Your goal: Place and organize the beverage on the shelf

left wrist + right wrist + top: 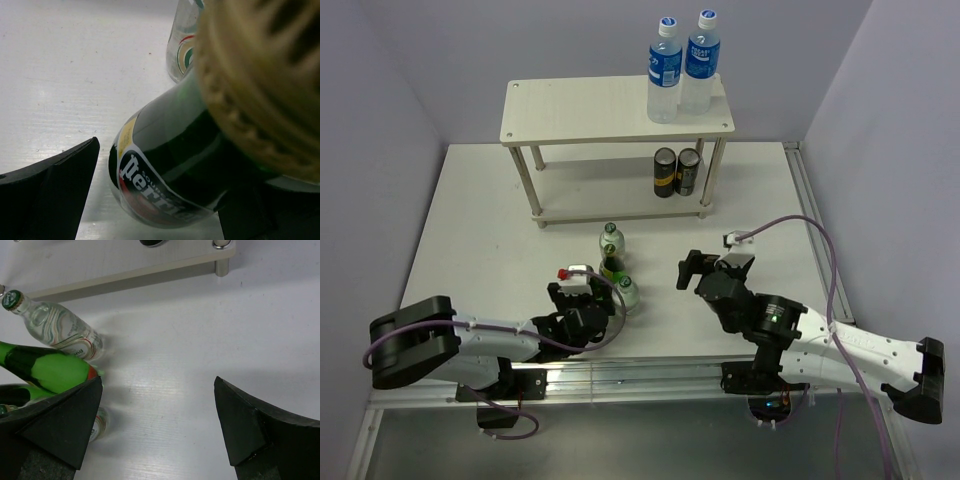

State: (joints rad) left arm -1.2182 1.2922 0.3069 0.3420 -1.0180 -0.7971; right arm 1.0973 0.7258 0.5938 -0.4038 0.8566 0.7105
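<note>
The pale wood shelf (580,110) stands at the back. Two clear blue-labelled bottles (665,70) stand on its top board at the right. Two dark cans with yellow labels (676,172) stand on the lower tier. On the table in front stand two green glass bottles (612,266) and two small clear bottles (610,238) (627,291). My left gripper (608,286) is open around a green bottle's body (170,150); its left finger (50,190) is clear of the glass. My right gripper (688,270) is open and empty over bare table (157,390).
The right wrist view shows a small clear bottle (60,335), the green bottles (50,371), another clear bottle's base (100,422) and the shelf's lower board (125,276) with a leg (222,265). Grey walls close the back and sides.
</note>
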